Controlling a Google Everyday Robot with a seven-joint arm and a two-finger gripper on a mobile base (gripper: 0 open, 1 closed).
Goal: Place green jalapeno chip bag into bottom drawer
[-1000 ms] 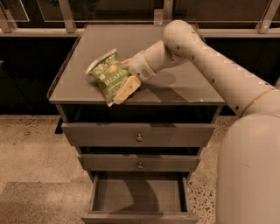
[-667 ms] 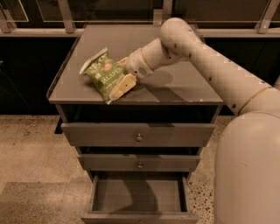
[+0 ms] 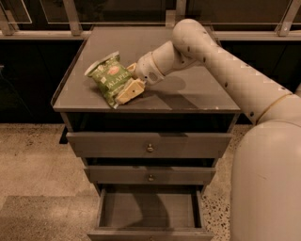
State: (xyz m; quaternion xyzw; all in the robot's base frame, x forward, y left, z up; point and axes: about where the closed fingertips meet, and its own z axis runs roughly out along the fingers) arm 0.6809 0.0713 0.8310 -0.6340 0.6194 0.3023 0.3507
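While closing on one edge of the green jalapeno chip bag (image 3: pixel 109 77), jutting well beyond the closing gripper (image 3: pixel 130 89) over the cabinet top (image 3: pixel 197 96): liable to drop it mid-carry, or clip the upper drawers (image 3: pixel 117 143) before reaching the open bottom drawer (image 3: pixel 148 209) well below.

Indoor test area, probably lab or office corner. Signs: grey three-drawer cabinet (image 3: pixel 188 101) on speckled terrazzo floor (image 3: pixel 33 164); glass panels (image 3: pixel 117 9) in metal frame at far side. Gripper (image 3: pixel 124 84) over cabinet top, left part, closing on green jalapeno chip bag (image 3: pixel 109 77).
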